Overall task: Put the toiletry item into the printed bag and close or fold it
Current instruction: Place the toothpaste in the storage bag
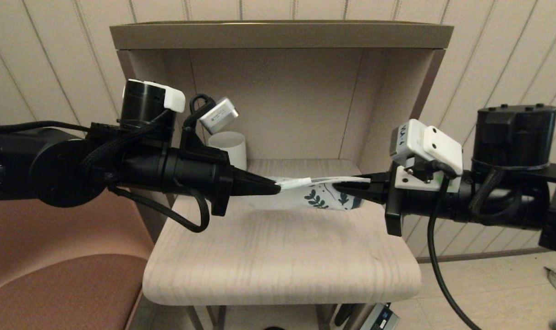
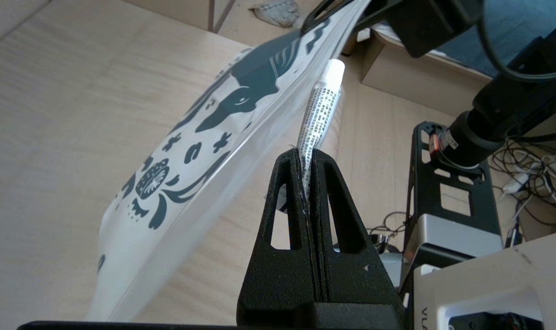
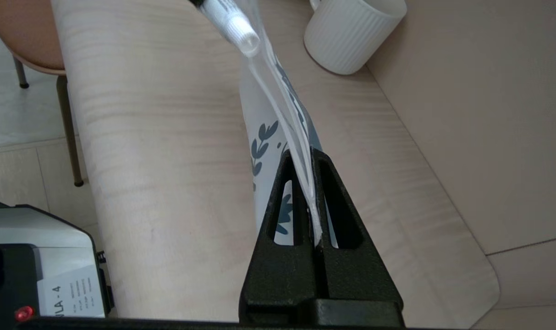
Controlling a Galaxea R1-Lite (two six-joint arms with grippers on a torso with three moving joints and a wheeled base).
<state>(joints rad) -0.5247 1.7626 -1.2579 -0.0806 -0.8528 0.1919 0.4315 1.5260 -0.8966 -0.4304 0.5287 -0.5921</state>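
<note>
My left gripper is shut on the tail of the toiletry item, a slim white tube with small black print and a white cap. The tube points toward my right gripper, which is shut on the top edge of the printed bag. The bag hangs above the table, its teal leaf prints showing. The tube's cap lies against the bag's raised edge. Whether it is inside the opening, I cannot tell.
A white ribbed mug stands at the back left of the pale wooden table, inside a beige cubby. A brown chair is at the left. Cables and boxes lie on the floor to the right.
</note>
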